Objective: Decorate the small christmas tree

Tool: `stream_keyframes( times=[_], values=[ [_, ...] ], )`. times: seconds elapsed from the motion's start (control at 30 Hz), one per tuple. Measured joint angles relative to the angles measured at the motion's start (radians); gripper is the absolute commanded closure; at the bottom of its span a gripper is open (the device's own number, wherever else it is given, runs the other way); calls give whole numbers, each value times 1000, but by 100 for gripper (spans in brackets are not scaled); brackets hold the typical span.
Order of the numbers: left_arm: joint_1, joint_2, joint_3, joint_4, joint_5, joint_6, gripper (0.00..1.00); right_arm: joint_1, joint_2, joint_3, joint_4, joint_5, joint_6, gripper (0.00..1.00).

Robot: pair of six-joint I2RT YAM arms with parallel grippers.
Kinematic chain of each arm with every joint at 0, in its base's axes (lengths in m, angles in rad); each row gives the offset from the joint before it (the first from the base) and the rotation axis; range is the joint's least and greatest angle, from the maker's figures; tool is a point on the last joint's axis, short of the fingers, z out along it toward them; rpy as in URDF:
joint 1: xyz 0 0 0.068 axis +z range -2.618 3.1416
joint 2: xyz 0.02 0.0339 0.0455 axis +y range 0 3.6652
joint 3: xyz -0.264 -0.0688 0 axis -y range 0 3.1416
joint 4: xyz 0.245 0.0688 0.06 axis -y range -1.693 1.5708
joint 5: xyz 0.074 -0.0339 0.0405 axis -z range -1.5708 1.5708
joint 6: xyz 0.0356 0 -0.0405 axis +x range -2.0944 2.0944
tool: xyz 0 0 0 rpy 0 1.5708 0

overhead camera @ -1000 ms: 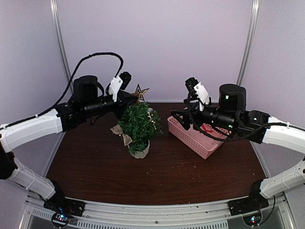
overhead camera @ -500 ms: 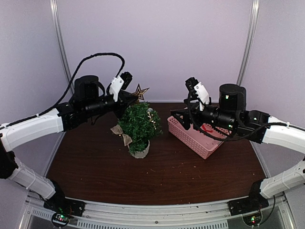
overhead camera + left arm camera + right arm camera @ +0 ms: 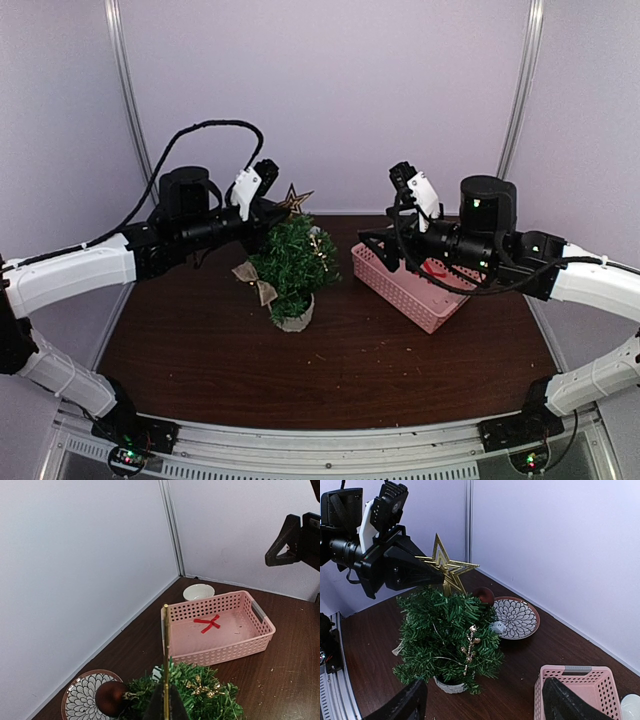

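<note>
Our left claw (image 3: 431, 576) is clenched on a gold star topper (image 3: 448, 569) and holds it upright at the tip of the small christmas tree (image 3: 292, 262), its lower points reaching the top needles. The tree stands in its whitish pot (image 3: 293, 320) on the dark wooden table (image 3: 200, 360), with a beige bow (image 3: 256, 283) on its left side. Our right claw (image 3: 376, 246) hangs released, jaws wide apart, near the left end of a pink basket (image 3: 425, 295) that sits just right of the tree. A red ribbon bow (image 3: 209, 623) lies in the basket. Behind the tree we see a patterned plate (image 3: 517, 617) with a dark red bauble (image 3: 484, 595) at its rim.
</note>
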Motion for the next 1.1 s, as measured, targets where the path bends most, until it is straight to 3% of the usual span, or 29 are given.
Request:
stream_keyframes(
  times=[0.5,0.67,0.87,1.1],
  values=[
    [0,-10,-56,61,-11,-9,98,-5,0,0,0,0,1,17],
    [0,-19,-55,45,-16,-19,86,-9,0,0,0,0,2,17],
    [0,-31,-50,-3,-18,-25,59,-11,0,0,0,-1,4,17],
    [0,-80,-40,-35,-23,-44,48,-43,0,0,-17,1,4,17]
  ],
)
